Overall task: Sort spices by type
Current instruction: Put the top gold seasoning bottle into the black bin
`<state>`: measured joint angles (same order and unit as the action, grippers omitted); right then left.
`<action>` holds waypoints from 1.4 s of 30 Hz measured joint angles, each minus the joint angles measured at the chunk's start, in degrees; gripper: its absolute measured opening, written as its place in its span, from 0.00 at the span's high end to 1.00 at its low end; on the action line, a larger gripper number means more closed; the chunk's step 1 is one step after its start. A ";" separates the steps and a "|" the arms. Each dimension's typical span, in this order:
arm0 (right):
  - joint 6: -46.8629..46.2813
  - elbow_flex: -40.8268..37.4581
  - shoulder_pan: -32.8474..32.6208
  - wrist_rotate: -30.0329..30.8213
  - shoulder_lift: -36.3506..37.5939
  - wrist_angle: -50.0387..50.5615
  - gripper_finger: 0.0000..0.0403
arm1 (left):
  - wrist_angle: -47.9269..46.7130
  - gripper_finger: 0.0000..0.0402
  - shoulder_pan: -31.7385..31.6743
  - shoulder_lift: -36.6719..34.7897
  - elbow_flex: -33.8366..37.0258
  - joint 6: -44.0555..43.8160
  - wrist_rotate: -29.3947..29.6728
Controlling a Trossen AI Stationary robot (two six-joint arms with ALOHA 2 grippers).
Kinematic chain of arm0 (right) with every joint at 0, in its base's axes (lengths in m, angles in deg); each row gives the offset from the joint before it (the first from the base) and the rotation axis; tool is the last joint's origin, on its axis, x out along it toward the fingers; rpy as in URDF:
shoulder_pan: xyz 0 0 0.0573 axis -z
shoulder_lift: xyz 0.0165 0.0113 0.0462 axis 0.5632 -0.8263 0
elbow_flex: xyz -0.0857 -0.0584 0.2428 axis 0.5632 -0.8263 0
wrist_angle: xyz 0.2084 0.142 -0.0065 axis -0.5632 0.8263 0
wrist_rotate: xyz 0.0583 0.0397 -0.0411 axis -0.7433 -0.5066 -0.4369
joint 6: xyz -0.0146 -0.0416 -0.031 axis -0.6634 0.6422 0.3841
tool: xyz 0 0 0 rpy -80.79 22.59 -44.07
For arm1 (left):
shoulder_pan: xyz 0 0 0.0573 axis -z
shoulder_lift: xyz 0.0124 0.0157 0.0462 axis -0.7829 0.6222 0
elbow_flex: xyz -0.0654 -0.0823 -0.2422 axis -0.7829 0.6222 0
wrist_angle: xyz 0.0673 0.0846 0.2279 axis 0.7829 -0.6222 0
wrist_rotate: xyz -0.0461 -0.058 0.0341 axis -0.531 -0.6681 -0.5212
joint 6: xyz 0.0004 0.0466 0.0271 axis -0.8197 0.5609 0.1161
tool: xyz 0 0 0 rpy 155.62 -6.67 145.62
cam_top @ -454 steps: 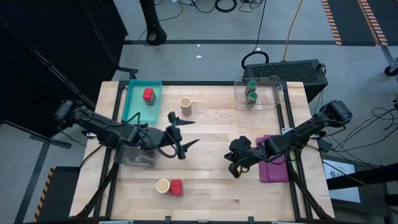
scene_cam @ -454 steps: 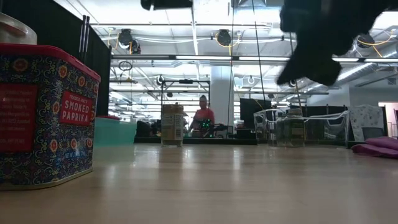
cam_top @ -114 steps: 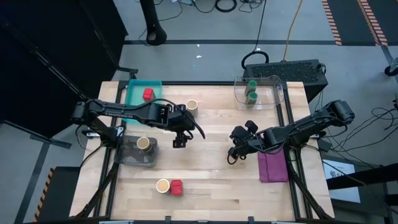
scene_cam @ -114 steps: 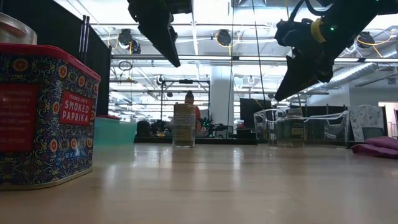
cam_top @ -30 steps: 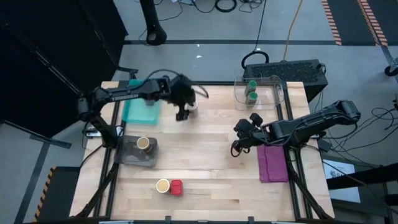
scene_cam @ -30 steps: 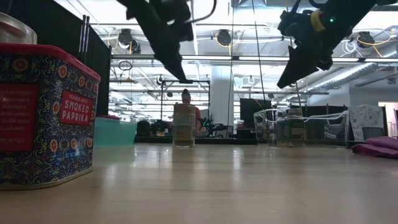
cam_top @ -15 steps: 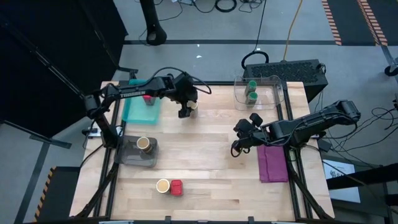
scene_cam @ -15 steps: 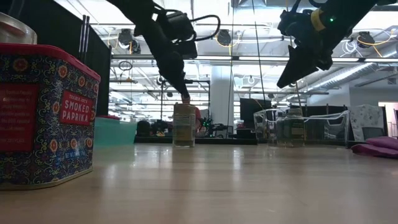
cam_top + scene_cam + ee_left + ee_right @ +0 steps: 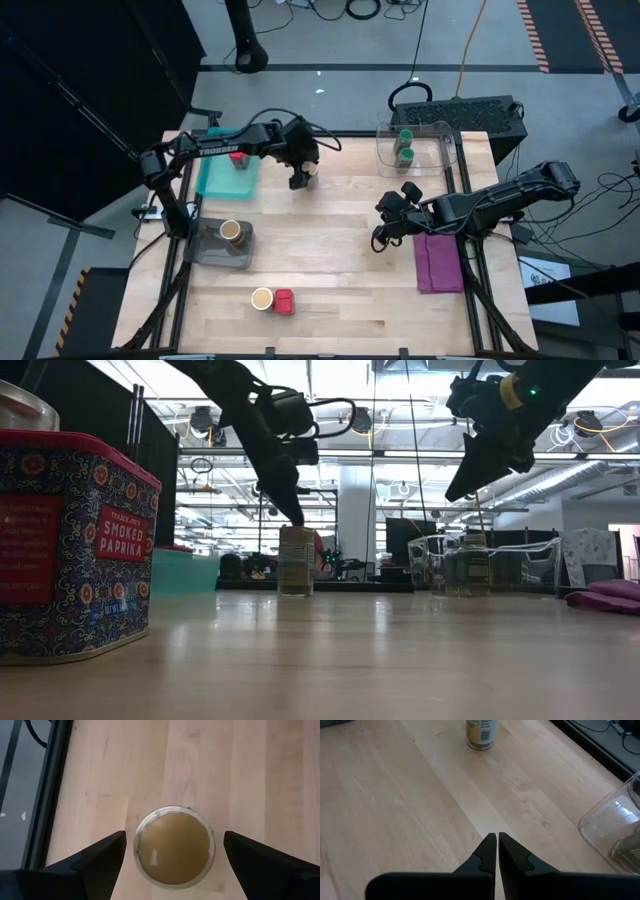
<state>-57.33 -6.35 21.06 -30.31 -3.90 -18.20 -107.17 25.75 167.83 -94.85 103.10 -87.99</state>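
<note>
A tan spice jar with a cream top (image 9: 311,170) (image 9: 174,851) stands upright on the wood at the far middle-left. My left gripper (image 9: 298,180) (image 9: 175,834) hangs open over it, pointing steeply down, one finger on each side of the lid with a gap to each. A red jar (image 9: 238,157) sits in the teal tray (image 9: 215,175). Two green-lidded jars (image 9: 405,147) stand in a clear bin. Another tan jar (image 9: 231,231) is in a grey bin. A tan jar (image 9: 262,298) and a red jar (image 9: 284,301) stand near the front edge. My right gripper (image 9: 380,240) (image 9: 496,840) hovers shut.
The purple cloth (image 9: 438,262) lies at the right, beside my right arm. The clear bin (image 9: 440,150) is at the far right corner and the grey bin (image 9: 215,252) at the left. In the low view the red paprika tin (image 9: 75,540) looms at the near left.
My left gripper has come down and toward the far edge, from high over the middle-left of the table to the level of the tan jar's lid. Its fingers have stayed open. The jar has shifted a little to the right.
</note>
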 joint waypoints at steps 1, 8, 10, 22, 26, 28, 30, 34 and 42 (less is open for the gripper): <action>0.00 0.00 0.01 -0.01 -0.02 0.01 1.00 | -0.05 0.15 -0.10 0.00 0.00 -0.39 0.00; -0.02 0.00 0.01 -0.20 -0.02 0.01 1.00 | 0.35 0.15 0.04 0.00 0.00 -1.64 0.02; -0.04 -0.01 -0.02 -0.22 -0.02 0.01 1.00 | 0.30 0.15 0.02 0.00 0.00 -1.61 0.02; -1.53 0.01 -0.02 -0.26 -0.02 0.01 1.00 | 0.10 0.15 0.00 0.00 0.00 -2.09 0.02; -1.53 -0.01 0.00 -1.19 -0.02 0.01 1.00 | 0.10 0.15 0.02 0.00 0.00 -3.23 -0.06; -1.53 0.00 -0.02 -1.50 -0.04 0.02 1.00 | 0.22 0.15 0.02 0.29 0.00 -3.59 -1.35; -1.53 0.01 -0.02 -1.51 -0.04 0.01 1.00 | 0.34 0.15 0.02 0.98 -0.02 -3.59 -1.65; -1.53 -0.01 -0.02 -1.51 -0.04 0.11 1.00 | 0.35 0.15 0.02 2.69 -0.02 -3.59 -1.20; -1.50 0.00 -0.02 -1.54 -0.04 0.30 1.00 | 0.73 0.15 0.02 7.00 -0.02 -3.58 -0.83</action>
<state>-58.83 -6.35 21.04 -31.84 -3.94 -17.90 -106.43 25.77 174.83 -94.88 99.52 -88.82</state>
